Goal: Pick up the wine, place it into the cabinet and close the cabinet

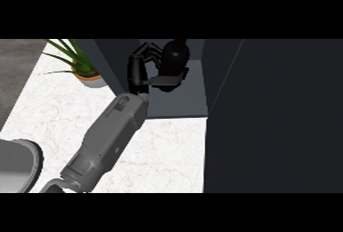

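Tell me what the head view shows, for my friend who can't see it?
The robot's left hand reaches into the open dark cabinet, its fingers curled round a dark wine bottle. The cabinet door stands open on the right. A potted plant sits on the white marble counter to the left.

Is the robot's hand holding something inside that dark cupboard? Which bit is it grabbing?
Yes. The left hand curls round the wine bottle, gripping its side around the middle, inside the open cabinet.
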Motion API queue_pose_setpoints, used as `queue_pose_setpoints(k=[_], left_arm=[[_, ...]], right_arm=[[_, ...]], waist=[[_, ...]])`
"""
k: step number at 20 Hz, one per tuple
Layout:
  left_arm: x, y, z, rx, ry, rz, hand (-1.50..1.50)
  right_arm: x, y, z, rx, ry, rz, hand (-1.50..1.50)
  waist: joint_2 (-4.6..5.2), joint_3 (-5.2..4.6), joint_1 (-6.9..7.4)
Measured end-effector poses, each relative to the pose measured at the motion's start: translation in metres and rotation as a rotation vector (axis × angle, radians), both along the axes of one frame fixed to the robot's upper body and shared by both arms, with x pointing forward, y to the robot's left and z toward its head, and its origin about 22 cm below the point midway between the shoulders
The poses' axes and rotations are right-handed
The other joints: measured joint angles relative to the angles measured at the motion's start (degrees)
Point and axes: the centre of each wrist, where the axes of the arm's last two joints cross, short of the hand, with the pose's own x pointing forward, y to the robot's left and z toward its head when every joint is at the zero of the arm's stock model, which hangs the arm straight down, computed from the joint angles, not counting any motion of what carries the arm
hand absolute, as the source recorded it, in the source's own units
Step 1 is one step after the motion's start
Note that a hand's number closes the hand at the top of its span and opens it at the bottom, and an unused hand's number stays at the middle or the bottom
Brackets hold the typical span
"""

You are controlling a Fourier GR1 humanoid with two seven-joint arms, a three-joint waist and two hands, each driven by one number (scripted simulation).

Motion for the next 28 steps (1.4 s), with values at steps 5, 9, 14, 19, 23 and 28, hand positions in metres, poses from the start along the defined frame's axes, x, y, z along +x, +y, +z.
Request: queue_pose_setpoints(k=[5,9,14,19,23,28], left_arm=[[0.01,0.0,0.004,0.014,-0.015,0.025,1.5],[0.015,0.004,0.001,-0.019,0.001,0.039,1.5],[0.018,0.004,0.002,-0.088,0.037,0.038,1.5],[0.018,0.004,0.001,-0.134,0.046,0.025,1.5],[0.019,0.006,-0.001,-0.141,0.029,0.033,1.5],[0.02,0.006,-0.002,-0.133,0.034,0.032,1.5]], right_arm=[[-0.001,-0.001,-0.001,-0.001,0.0,0.002,-1.5],[-0.002,0.001,-0.007,0.018,0.001,0.019,-1.5],[0.0,0.003,-0.007,0.022,-0.007,0.031,-1.5],[-0.001,0.005,-0.007,0.025,-0.005,0.036,-1.5],[0.0,0.005,-0.006,0.014,-0.012,0.043,-1.5],[0.001,0.004,-0.004,0.012,-0.022,0.039,-1.5]], waist=[[0.06,0.0,-0.14],[0.22,0.02,-0.67],[0.14,0.1,-0.83],[-0.14,0.23,-1.01],[-0.21,0.4,-1.36],[-0.22,0.45,-1.38]])
